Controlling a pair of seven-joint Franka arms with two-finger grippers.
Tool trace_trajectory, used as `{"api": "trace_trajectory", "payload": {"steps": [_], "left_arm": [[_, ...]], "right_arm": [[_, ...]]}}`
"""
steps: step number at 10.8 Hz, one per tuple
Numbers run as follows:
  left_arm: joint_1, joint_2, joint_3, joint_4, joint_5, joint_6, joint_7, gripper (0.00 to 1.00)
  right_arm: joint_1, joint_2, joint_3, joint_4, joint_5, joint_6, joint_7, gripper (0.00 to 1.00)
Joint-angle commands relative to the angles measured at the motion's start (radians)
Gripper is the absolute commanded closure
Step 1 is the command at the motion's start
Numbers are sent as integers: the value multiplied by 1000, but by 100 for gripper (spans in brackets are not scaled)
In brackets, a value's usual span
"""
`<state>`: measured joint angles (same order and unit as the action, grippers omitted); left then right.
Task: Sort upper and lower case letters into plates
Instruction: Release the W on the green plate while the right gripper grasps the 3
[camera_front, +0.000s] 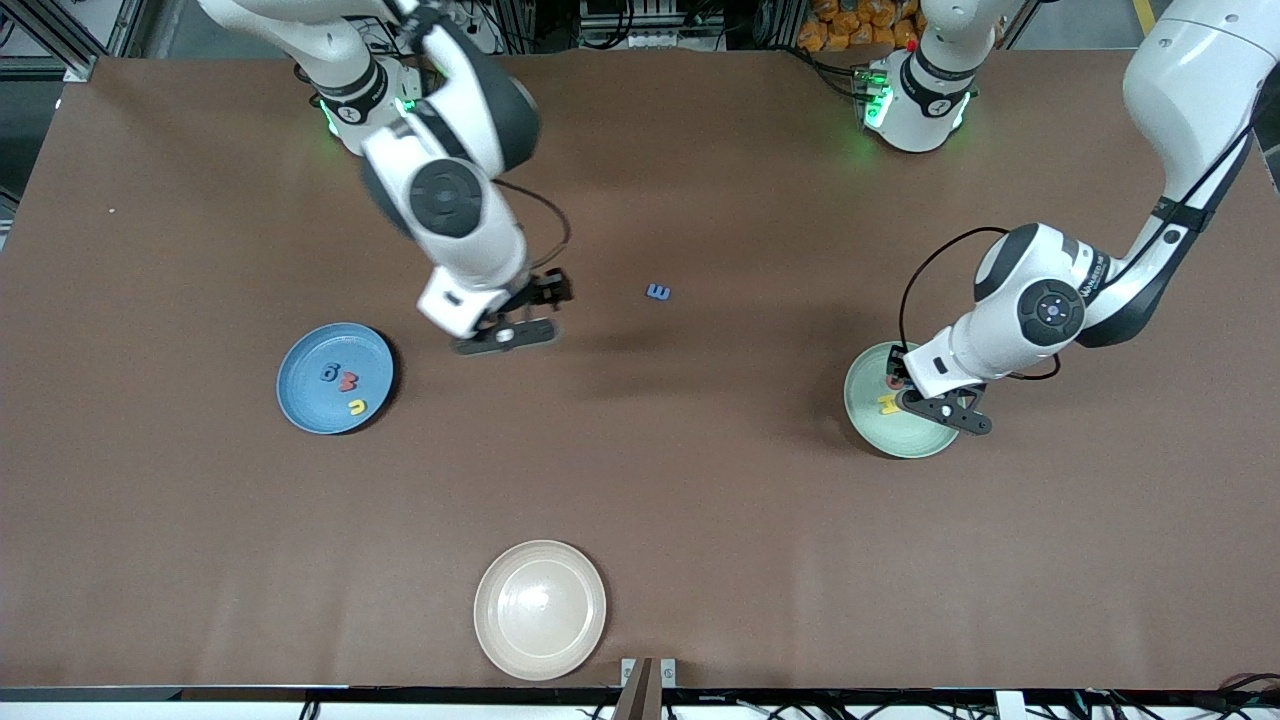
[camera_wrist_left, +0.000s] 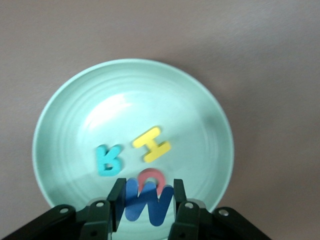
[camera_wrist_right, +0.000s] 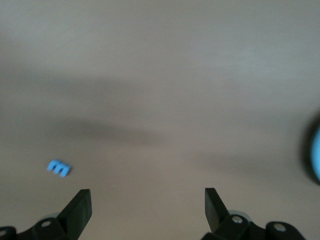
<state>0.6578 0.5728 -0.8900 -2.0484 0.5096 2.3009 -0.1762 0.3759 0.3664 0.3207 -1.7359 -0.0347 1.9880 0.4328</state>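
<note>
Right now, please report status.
Left gripper shut on blue W over green plate. Right gripper open over table, blue E loose. Nothing in the way.

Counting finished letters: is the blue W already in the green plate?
Not yet. The left gripper holds the blue W above the green plate.

Both arms: glossy white rounded shells with dark grey joint sections and round dark grey caps at the joints; cap on the left arm (camera_front: 1050, 310) carries a small blue centre mark. Small dark lettering on its white link. Green indicator light glows at each base collar. Thin black cable loops outside each forearm. Left gripper (camera_wrist_left: 148, 197) and right gripper (camera_wrist_right: 148, 210): matte black angular fingers on black brackets with silver screw heads.
</note>
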Motion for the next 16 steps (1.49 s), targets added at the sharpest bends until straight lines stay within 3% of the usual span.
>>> {"api": "trace_trajectory", "payload": {"steps": [1, 2, 3, 4, 7, 9, 13, 16], "left_arm": [[-27, 9, -12, -6, 15, 29, -77, 99], [-27, 9, -12, -6, 15, 29, -80, 74], [-27, 10, -10, -6, 15, 29, -83, 1], [-29, 10, -12, -4, 15, 29, -83, 0], [-26, -5, -12, 37, 15, 19, -78, 0], [-23, -5, -9, 101, 29, -11, -77, 0], [-35, 5, -1, 348, 29, -234, -68, 0], [-27, -5, 23, 419, 29, -245, -66, 0]], "right_arm": [[21, 60, 70, -8, -27, 92, -139, 0], [62, 89, 75, -13, -57, 154, -141, 0], [86, 133, 92, -13, -144, 198, -141, 0], [95, 167, 119, -14, -218, 248, -141, 0], [172, 277, 117, -11, -354, 403, -140, 2], [207, 305, 115, -14, -385, 437, -140, 13], [207, 338, 117, -17, -482, 436, -196, 19], [202, 359, 120, -19, -482, 439, -213, 22]]}}
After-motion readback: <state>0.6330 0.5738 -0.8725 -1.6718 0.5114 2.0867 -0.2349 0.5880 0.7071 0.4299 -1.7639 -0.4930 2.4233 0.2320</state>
